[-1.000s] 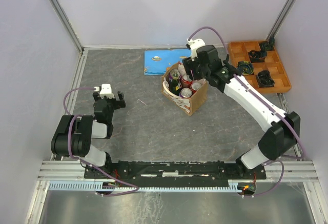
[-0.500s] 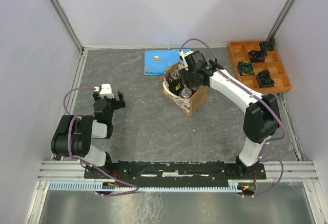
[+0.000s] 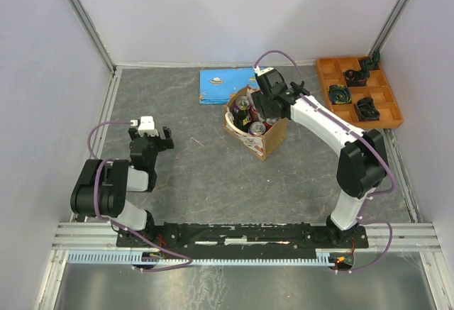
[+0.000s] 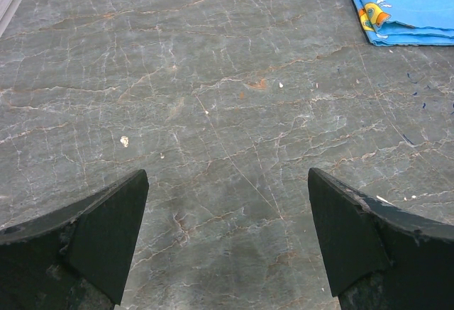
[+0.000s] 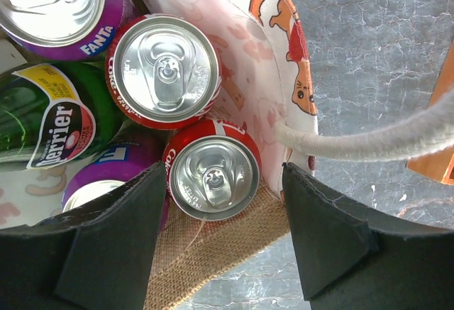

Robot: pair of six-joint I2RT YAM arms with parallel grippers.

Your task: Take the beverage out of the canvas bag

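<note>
Right arm extends from its base at the near right edge, elbow raised, forearm angled toward the table centre, wrist pitched steeply down over the canvas bag. The bag stands upright mid-table, just in front of a folded blue cloth and well left of an orange tray. The right gripper hangs at the bag's mouth with its claw spread. The two fingers straddle an upright red cola can at the bag's burlap edge; a visible gap separates the can from the right-hand finger, and contact on the other side cannot be confirmed. Nothing is pinched. Other contents noted in the bag: a second red can touching the first, a purple Fanta can, a green Perrier bottle and another purple can partly hidden by the finger. One cream handle loops out past the right-hand finger. Left arm is folded back close to its base on the left side. The left gripper points forward and down over bare grey table, claw spread wide, holding nothing.
</note>
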